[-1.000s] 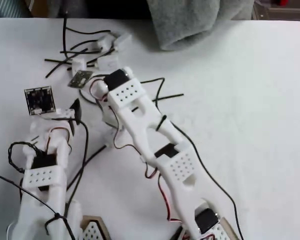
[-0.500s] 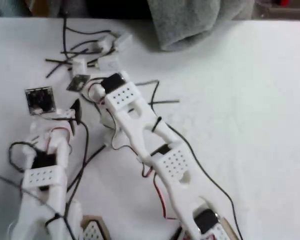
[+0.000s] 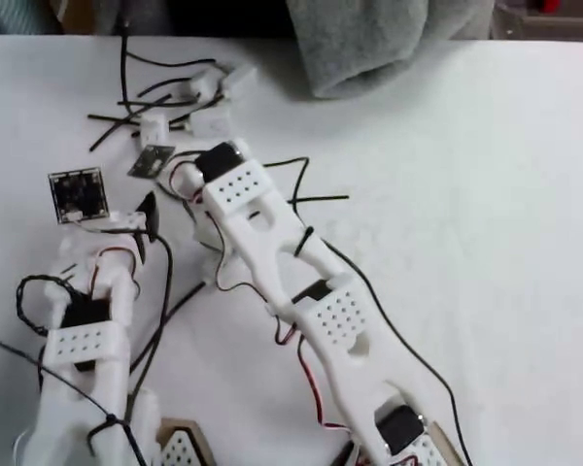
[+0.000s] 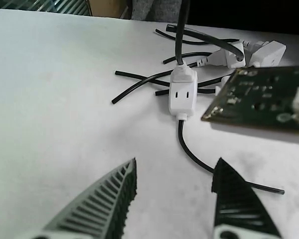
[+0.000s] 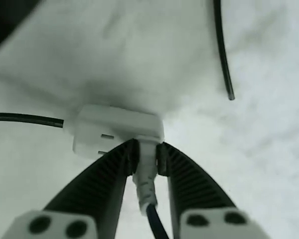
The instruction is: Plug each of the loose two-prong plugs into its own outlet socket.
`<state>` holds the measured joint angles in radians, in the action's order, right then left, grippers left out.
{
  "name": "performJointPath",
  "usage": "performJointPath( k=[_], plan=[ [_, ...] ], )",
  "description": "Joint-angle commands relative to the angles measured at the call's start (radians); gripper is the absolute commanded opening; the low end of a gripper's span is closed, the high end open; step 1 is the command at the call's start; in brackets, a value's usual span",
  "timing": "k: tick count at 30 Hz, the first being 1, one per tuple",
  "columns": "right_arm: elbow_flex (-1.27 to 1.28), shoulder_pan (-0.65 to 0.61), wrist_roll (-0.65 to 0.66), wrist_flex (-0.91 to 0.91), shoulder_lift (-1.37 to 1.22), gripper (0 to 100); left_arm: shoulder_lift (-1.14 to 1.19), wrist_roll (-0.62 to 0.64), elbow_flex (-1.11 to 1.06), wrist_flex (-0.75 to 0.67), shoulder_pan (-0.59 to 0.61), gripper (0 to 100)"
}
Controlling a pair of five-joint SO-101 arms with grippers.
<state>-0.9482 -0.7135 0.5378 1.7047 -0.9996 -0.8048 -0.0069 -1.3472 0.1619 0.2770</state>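
Between the right gripper's (image 5: 147, 149) fingers: white plug (image 5: 146, 175), pinched tight, nose against a socket block (image 5: 114, 129). Left gripper (image 4: 177, 162) spread wide, corded socket (image 4: 182, 93) beyond its fingertips.

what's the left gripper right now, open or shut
Open. On the left gripper the fingers stand wide apart above the table, nothing between them.

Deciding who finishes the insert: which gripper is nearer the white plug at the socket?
Right. The right gripper is shut on the plug, against the socket; the left gripper hangs open over the table, apart from it.
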Motion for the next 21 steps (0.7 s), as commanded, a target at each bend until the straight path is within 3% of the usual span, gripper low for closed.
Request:
performJointPath(
  k=[1, 7, 17, 21],
  plan=[
    [0.0, -0.025, -0.058, 0.013, 0.085, 20.7, -0.028, 0.005, 0.005, -0.018, -0.008, 25],
    [0.0, -0.024, -0.057, 0.013, 0.228, 37.8, -0.03, 0.005, 0.005, -0.018, -0.007, 25],
    [0.002, 0.007, -0.066, 0.013, 0.55, 38.3, -0.03, 0.005, 0.005, -0.017, -0.005, 25],
    [0.006, 0.07, -0.137, 0.013, 0.707, 38.3, -0.027, -0.031, 0.008, -0.011, -0.008, 26]
  ],
)
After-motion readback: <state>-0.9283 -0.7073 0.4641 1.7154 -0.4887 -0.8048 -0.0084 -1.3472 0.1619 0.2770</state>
